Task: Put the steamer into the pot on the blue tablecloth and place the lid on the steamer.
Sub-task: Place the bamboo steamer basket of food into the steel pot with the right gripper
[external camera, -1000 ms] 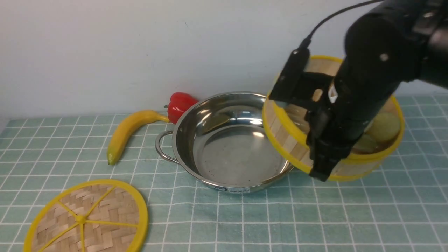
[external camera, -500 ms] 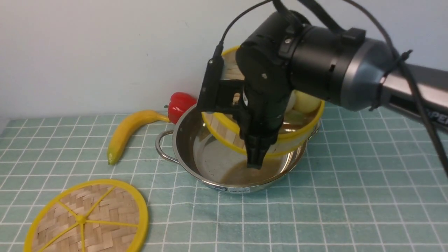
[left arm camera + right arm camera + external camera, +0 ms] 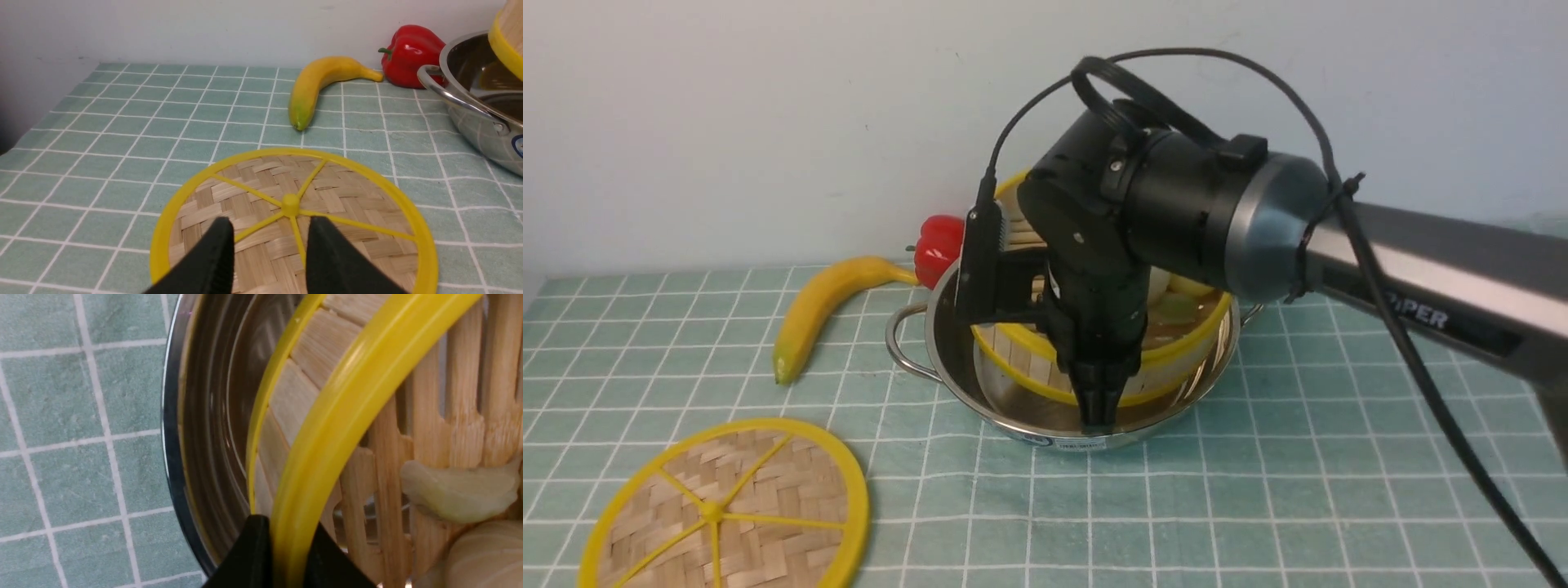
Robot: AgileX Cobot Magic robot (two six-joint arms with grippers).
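Steamer point(image 3: 1168, 371), its rim pinched by the right claw point(image 3: 286, 547), hung tilted, risking a jam against the pot point(image 3: 1078, 437).

Round bamboo-slat steamer with yellow rims point(image 3: 1176, 367), toy food inside: carried leftward, then lowered from above shiny stainless-steel pot point(image 3: 1029, 408) to partly inside it. Black right gripper point(image 3: 1094, 400) moved left and down with steamer, now over pot.
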